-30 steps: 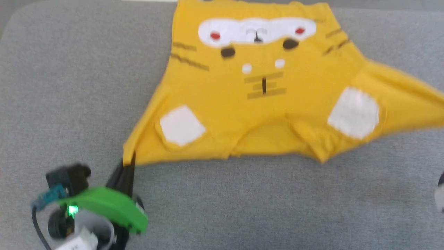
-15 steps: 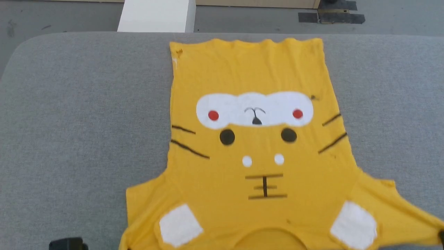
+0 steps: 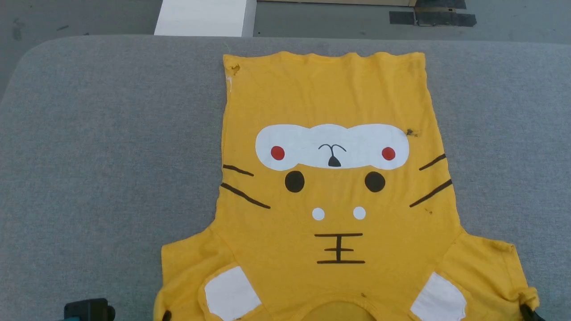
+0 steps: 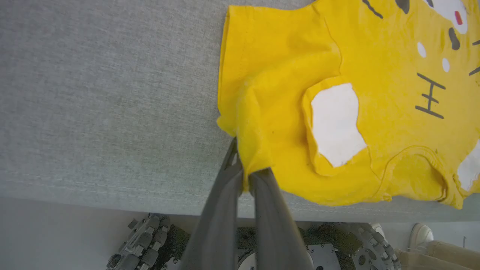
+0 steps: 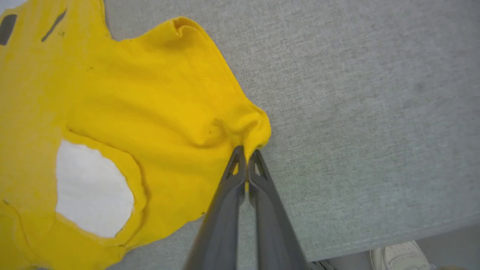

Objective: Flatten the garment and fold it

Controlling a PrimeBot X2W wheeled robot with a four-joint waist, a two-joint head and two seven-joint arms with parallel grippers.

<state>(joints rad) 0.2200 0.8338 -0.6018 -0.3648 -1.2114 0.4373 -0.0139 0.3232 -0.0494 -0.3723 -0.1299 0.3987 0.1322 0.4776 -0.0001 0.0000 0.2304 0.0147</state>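
Observation:
The garment (image 3: 330, 102), a mustard-yellow T-shirt with a white cartoon face, lies spread face up on the grey table (image 3: 89, 133), hem at the far side and neckline at the near edge. My left gripper (image 4: 247, 174) is shut on the corner of the sleeve on that side, and its tip (image 3: 166, 315) peeks out at the bottom of the head view. My right gripper (image 5: 246, 152) is shut on the bunched corner of the other sleeve (image 5: 247, 127), seen at the lower right of the head view (image 3: 528, 310). Both sleeves rest low on the table.
A white box (image 3: 203, 18) and dark tape patches (image 3: 432, 17) lie on the floor beyond the table's far edge. My wheeled base (image 4: 150, 243) shows under the near table edge. A white shoe (image 5: 399, 255) stands on the floor by that edge.
The head camera has tilted up, so the shirt's hem now shows. The right sleeve, stretched far outward before, has come inward and gone slack. Both grippers still hold their sleeve corners.

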